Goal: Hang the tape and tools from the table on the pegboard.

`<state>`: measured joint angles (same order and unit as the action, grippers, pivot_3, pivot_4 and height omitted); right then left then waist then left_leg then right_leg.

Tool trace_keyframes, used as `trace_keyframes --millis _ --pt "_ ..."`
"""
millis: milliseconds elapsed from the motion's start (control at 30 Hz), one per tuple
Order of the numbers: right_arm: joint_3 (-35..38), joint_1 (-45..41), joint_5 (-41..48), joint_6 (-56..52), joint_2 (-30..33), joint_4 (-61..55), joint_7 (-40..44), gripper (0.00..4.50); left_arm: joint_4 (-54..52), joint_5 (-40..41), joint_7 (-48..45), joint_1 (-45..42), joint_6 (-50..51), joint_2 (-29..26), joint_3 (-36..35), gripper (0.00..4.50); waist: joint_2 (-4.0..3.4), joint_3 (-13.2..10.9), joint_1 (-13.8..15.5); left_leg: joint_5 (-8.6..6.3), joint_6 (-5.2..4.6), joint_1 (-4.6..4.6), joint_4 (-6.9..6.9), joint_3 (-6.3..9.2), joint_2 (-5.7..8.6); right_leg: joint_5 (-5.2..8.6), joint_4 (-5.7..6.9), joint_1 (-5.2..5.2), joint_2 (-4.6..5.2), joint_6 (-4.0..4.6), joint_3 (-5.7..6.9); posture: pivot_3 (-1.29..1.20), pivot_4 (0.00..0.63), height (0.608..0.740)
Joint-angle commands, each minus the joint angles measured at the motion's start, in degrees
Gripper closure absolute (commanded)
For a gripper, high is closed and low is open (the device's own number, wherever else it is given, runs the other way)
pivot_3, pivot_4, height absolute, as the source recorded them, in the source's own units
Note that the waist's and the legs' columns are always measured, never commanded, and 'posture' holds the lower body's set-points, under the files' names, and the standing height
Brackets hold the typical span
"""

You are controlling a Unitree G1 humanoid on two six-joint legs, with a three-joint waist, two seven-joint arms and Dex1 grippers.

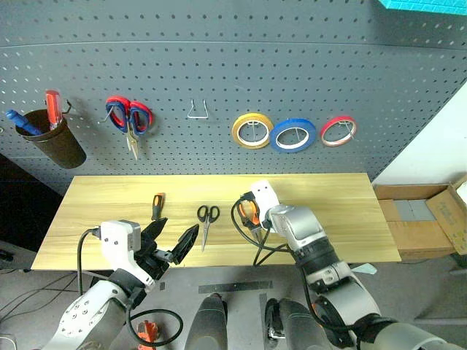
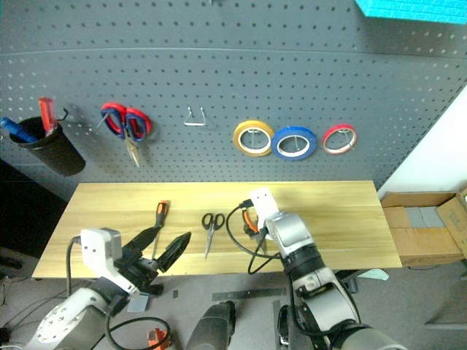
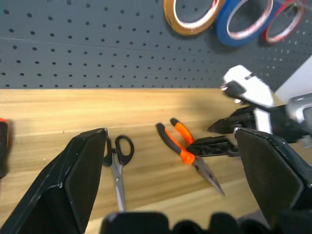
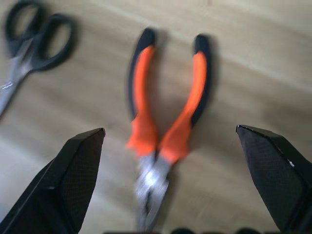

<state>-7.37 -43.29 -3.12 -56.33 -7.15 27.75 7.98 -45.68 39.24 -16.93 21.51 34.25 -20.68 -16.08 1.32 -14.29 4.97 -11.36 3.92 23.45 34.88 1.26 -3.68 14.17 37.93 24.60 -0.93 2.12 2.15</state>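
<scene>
Right gripper [image 4: 170, 161], fingers spread and grasping nothing, poised over the orange-handled pliers [image 4: 168, 114] lying on the table [image 1: 328, 197] at three o'clock of the black-handled scissors [image 1: 207, 219]; off-centre closure may skid them.

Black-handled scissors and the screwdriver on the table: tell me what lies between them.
Bare wood only. In the left eye view the screwdriver and black-handled scissors lie apart on the table.

— What sort of place was it?
— A workshop: a grey pegboard [image 1: 219, 65] held tape rolls [image 1: 292, 135] and scissors [image 1: 129, 117], above a wooden workbench [image 1: 328, 197] with pliers [image 4: 165, 117].
</scene>
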Motion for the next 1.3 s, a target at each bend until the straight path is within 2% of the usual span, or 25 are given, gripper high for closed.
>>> trace_keyframes --millis 33,133,467,700,767,1000,1200,1300 --pt "2.60 -3.21 1.46 2.79 -1.52 4.22 -2.02 0.02 -3.77 0.81 0.97 0.98 -1.10 0.43 0.05 0.00 0.04 -0.02 0.11 -0.03 -0.05 0.12 0.00 0.01 0.00 0.01 0.00 0.10 -0.01 0.00 0.00 0.35 0.286 0.740" --pt "3.39 -5.28 1.86 4.16 -2.22 7.59 -2.81 0.02 -4.38 1.32 1.03 2.22 -1.25 0.40 -0.93 0.00 0.16 -0.26 0.24 -0.05 -0.07 0.50 0.01 -0.04 0.03 0.03 0.03 0.52 -0.01 -0.04 -0.03 0.35 0.293 0.740" --pt "6.45 -8.78 5.06 4.73 -5.73 14.70 -7.26 0.02 -5.58 2.11 1.15 7.29 -3.31 0.16 -5.16 0.00 0.04 -1.19 0.57 -0.06 -0.08 0.52 0.00 -0.02 -0.01 0.05 0.02 0.61 -0.01 -0.02 -0.01 0.38 0.310 0.740" --pt "3.50 -9.40 4.70 7.40 -4.56 13.93 -6.51 0.02 -5.88 2.20 1.30 7.70 -3.36 0.00 -5.07 0.00 0.04 -1.67 0.97 -0.06 -0.08 0.54 0.00 -0.02 -0.02 0.06 0.00 0.65 0.00 -0.01 -0.01 0.38 0.314 0.740" --pt "1.91 -9.32 3.91 8.57 -3.38 12.55 -5.82 0.02 -5.39 1.98 1.11 7.30 -3.47 -0.07 -4.85 0.00 0.05 -1.82 0.98 -0.06 -0.08 0.60 0.00 -0.02 -0.02 0.06 0.00 0.70 0.00 -0.01 -0.01 0.37 0.306 0.740" --pt "-0.83 -7.44 4.44 0.50 -1.00 0.15 -3.41 0.02 -3.88 1.46 0.77 4.91 -3.40 -0.25 -4.01 0.00 0.06 -2.07 1.09 -0.06 -0.08 0.95 0.00 -0.01 -0.02 0.05 -0.03 0.95 -0.01 -0.04 0.03 0.35 0.298 0.740" --pt "-1.40 -5.27 6.05 -11.35 -2.26 -12.98 -3.27 0.02 -3.07 1.13 0.29 4.12 -3.63 -0.25 -3.58 0.00 0.06 -2.07 1.17 -0.07 -0.06 1.03 0.00 0.01 -0.02 0.05 -0.06 1.02 -0.01 -0.04 0.05 0.34 0.292 0.740" --pt "-1.96 -4.21 6.34 -13.35 -3.44 -15.54 -3.79 0.02 -2.92 1.04 0.30 3.80 -3.74 -0.31 -3.34 0.00 0.07 -2.06 1.18 -0.07 -0.06 1.03 0.00 0.03 -0.02 0.05 -0.05 1.02 -0.01 -0.04 0.07 0.34 0.292 0.740"
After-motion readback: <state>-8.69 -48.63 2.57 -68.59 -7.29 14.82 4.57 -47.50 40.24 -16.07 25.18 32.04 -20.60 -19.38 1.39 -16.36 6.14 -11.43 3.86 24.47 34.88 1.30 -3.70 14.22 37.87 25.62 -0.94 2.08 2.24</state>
